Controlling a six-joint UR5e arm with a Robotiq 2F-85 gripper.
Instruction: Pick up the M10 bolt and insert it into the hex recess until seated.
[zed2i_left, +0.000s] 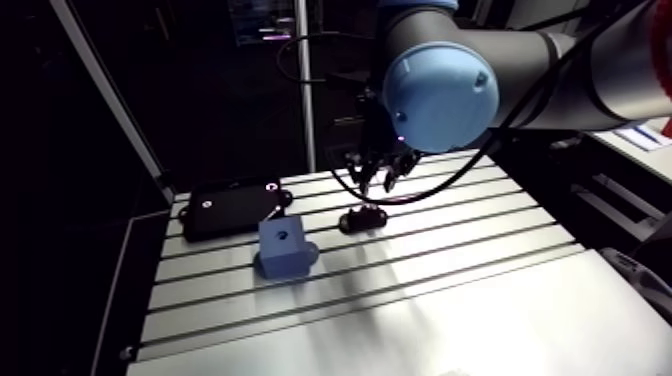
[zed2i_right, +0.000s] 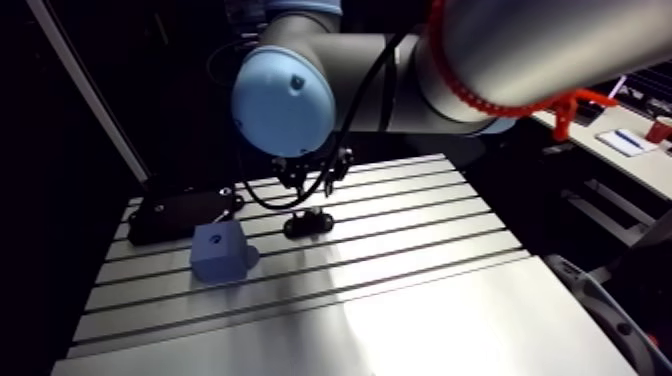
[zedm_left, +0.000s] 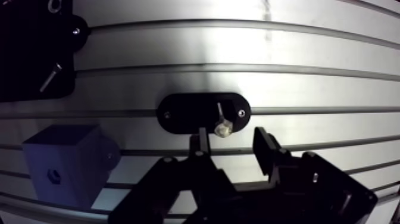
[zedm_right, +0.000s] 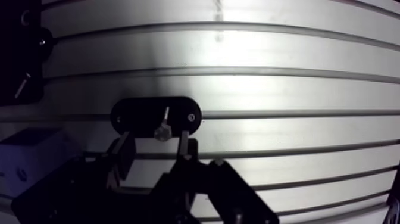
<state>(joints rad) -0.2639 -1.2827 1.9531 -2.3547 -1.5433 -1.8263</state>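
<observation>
The two dark, blocky fingers (zedm_left: 266, 152) of the gripper (zedm_left: 231, 138) stand wide apart with nothing pressed between them. Just ahead of the gap lies the bolt (zedm_left: 221, 122). It is a short piece of pale, shiny metal, its knobby head toward the fingers and its thin shank pointing away. It touches neither finger.

The bolt rests on an oval plate (zedm_left: 196, 112), flat, matt black and round-ended, with a small bright screw head near each end. The plate lies flat on the counter (zed2i_left: 450, 290), a slab of brushed silver metal. Long straight grooves (zedm_left: 309, 71) cross the counter from left to right, and the glare on it is strongest beyond the plate.

In the arm view the gripper hangs over the far edge of the oval plate. To the left of the plate, and apart from it, stands a blue block (zed2i_left: 285, 245). It is smooth and matt, roughly a cube, with a rounded foot at its base. One face has a small dark hole (zedm_left: 53, 174), too small to tell its outline.

Farther left, at the far side of the counter, sits a black tray (zed2i_left: 235, 207). It is flat and rectangular, and a small screw (zedm_left: 50, 77) lies slantwise on it.
</observation>
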